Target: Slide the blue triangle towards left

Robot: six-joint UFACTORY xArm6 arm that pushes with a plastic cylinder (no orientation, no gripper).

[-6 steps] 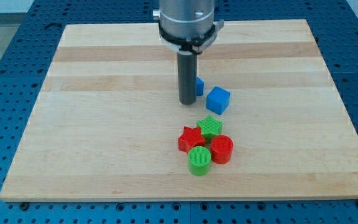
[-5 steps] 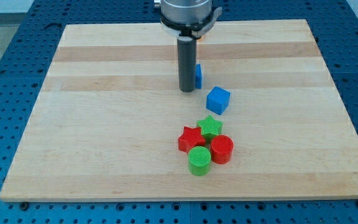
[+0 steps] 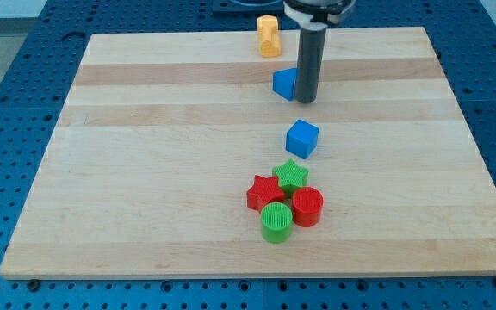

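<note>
The blue triangle (image 3: 283,83) lies on the wooden board (image 3: 145,172) in the upper middle of the view. My tip (image 3: 306,99) stands right beside it on its right, touching or nearly touching it; the rod hides the triangle's right edge. A blue cube (image 3: 301,138) lies below them, apart from both.
A yellow block (image 3: 268,35) stands near the board's top edge, above and left of the triangle. A cluster lies lower down: a green star (image 3: 291,175), a red star (image 3: 263,192), a red cylinder (image 3: 307,207) and a green cylinder (image 3: 275,222).
My tip has moved up and to the right, from the triangle's left to its right side. The blue triangle now sits higher in the view. The yellow block has come into sight.
</note>
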